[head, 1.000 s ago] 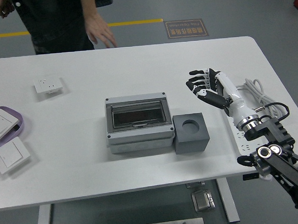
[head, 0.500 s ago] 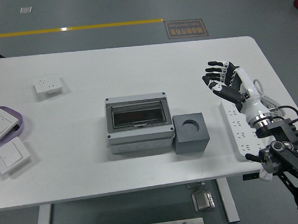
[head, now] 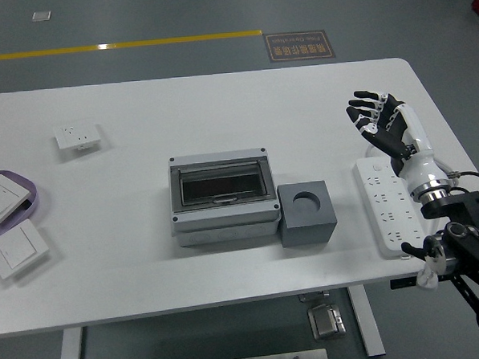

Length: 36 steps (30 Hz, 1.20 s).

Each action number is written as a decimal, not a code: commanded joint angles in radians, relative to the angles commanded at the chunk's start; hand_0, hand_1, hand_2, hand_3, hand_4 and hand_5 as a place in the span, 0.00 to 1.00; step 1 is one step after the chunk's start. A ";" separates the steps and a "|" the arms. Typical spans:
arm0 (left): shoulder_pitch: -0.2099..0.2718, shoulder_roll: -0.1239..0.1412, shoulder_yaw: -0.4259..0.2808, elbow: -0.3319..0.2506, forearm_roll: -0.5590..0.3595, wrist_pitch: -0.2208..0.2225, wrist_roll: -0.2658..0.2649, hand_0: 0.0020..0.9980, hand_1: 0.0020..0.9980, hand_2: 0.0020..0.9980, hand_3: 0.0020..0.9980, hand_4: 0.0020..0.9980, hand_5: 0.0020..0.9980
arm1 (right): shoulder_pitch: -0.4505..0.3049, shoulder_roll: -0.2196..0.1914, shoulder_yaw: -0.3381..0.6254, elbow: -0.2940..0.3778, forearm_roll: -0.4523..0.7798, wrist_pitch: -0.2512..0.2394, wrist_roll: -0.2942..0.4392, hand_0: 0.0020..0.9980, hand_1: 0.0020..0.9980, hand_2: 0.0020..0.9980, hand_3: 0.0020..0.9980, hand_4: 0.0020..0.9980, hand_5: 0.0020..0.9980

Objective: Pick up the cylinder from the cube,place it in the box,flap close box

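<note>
Your right hand (head: 378, 117) hovers at the right of the frame with fingers spread, holding nothing, above the far end of a white power strip (head: 383, 205). The grey cube (head: 306, 214) sits at centre, touching the right side of the box (head: 222, 199), whose clear flap appears shut. The cube's round socket looks empty; you cannot see a cylinder anywhere, and it may already lie behind the box's dark, reflective window. If one turns up, expect it to be small, rigid and smooth, so pinch it around its sides near the top. Your left hand is out of view.
</note>
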<state>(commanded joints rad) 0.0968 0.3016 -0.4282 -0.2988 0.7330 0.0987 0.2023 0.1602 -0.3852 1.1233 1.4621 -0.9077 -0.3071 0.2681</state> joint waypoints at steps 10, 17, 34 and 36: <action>-0.006 0.001 -0.008 0.001 -0.003 0.005 -0.023 0.62 0.64 0.68 0.72 0.74 0.29 | -0.006 -0.001 0.016 -0.005 0.020 0.007 0.015 0.71 0.65 0.66 0.63 0.81 0.22; -0.005 0.001 -0.007 0.005 -0.011 0.006 -0.029 0.62 0.64 0.68 0.72 0.74 0.29 | -0.006 0.001 0.017 -0.010 0.045 0.016 0.022 0.71 0.65 0.65 0.62 0.81 0.22; -0.003 0.000 -0.008 -0.001 -0.028 0.013 -0.063 0.62 0.63 0.66 0.70 0.73 0.28 | -0.010 0.007 0.007 -0.027 0.054 0.036 0.016 0.70 0.65 0.65 0.61 0.81 0.22; -0.003 -0.001 -0.010 -0.001 -0.026 0.014 -0.064 0.62 0.63 0.66 0.70 0.73 0.28 | -0.009 0.007 0.003 -0.028 0.055 0.037 0.015 0.70 0.65 0.65 0.61 0.81 0.22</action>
<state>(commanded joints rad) 0.0939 0.3010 -0.4377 -0.2996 0.7074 0.1124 0.1381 0.1511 -0.3785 1.1266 1.4336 -0.8529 -0.2701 0.2835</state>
